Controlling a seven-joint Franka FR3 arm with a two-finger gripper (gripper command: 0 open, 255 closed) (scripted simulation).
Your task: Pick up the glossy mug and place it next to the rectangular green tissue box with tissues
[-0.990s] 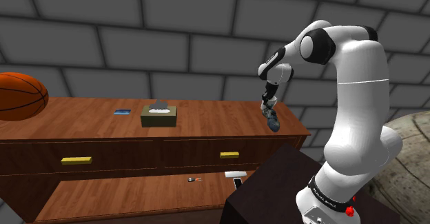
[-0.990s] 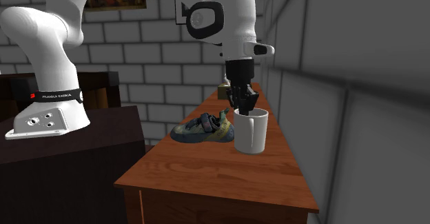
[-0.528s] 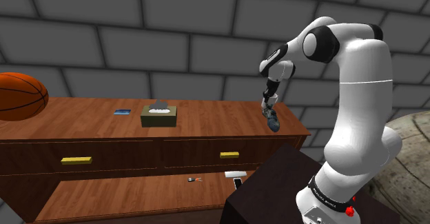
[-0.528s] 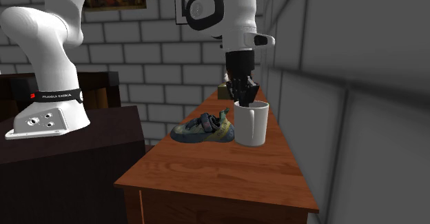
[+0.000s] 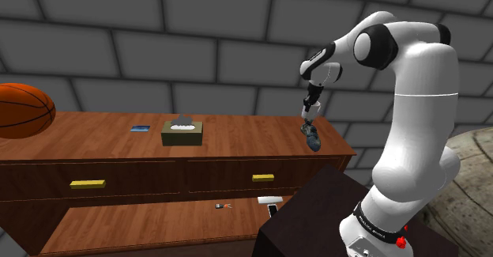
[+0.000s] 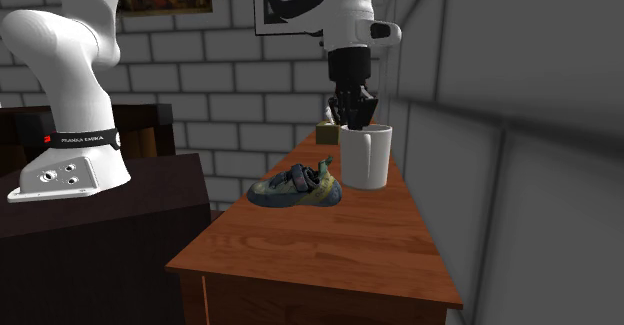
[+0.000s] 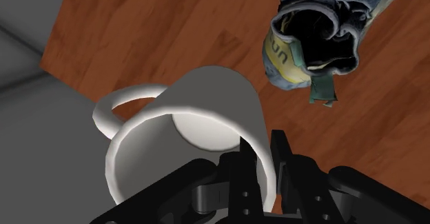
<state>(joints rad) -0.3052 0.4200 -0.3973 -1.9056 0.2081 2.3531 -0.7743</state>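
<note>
Mug [image 6: 368,163], white and glossy, hung by its rim in the clamped end effector [image 6: 352,122] at twelve o'clock of a shoe [image 6: 295,188] on the tabletop [image 6: 330,248], so the carry wanted a slow, level sweep toward the tissue box [image 5: 182,133] at the shoulder view's nine o'clock.

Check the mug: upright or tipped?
Upright: the mug has its opening on top and straight sides in the second exterior view, with the hand clamped on its rim.
</note>
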